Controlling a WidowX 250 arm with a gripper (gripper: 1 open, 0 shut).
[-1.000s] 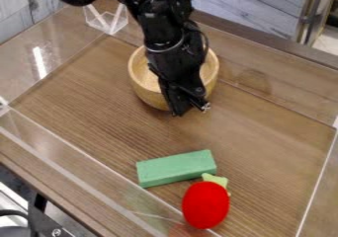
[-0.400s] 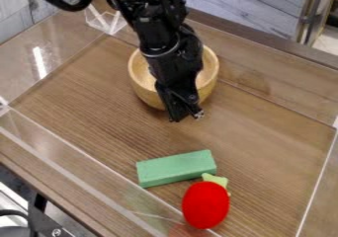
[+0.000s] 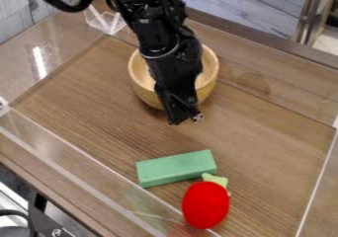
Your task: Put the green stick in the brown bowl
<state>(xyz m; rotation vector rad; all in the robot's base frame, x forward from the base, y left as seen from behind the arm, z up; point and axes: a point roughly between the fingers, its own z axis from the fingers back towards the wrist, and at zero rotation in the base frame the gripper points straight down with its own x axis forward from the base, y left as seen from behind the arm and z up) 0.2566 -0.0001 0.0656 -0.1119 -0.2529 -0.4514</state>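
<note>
Near the front of the wooden tabletop (image 3: 79, 113), the flat, light green rectangular stick (image 3: 176, 168) lies flat, with the round red toy with a small green leaf (image 3: 207, 203) just beside it. Farther back stands the round, light brown wooden bowl (image 3: 207, 78), partly hidden by the black robot arm (image 3: 154, 43) reaching down in front of it. The black gripper (image 3: 183, 115) hangs at the bowl's near side, its fingers parted, with nothing visible between them; whether it touches the rim cannot be told. The job looks barely begun: the bowl is in place to receive the stick, but the stick is outside it, well apart from the fingertips. Everything that counts seems left to do: bring the fingers over the stick, lower them, close on it without catching the red toy, lift, carry it back and let go inside the bowl.
</note>
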